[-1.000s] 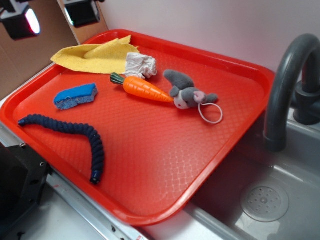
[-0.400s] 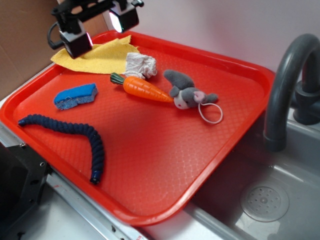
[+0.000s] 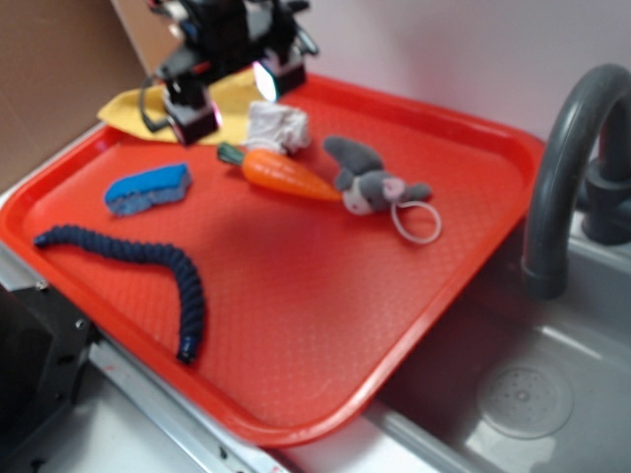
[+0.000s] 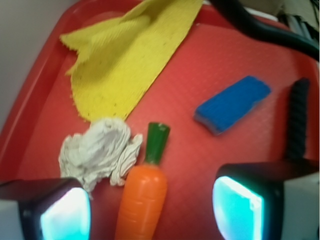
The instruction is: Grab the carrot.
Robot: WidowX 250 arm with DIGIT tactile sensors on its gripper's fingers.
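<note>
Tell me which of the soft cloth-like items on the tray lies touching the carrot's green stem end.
The crumpled white rag, bunched beside the carrot and meeting it near the stem. The yellow cloth lies flat farther back; the grey plush mouse sits at the carrot's pointed tip.

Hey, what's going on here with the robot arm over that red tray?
The robot's hand hangs above the back left of the red tray, open and holding nothing. It looks set to go for the orange toy carrot, which lies flat between a crumpled white cloth and a grey plush mouse. In the wrist view the carrot sits between the two fingers, nearer the left one. Nothing is gripped yet.
</note>
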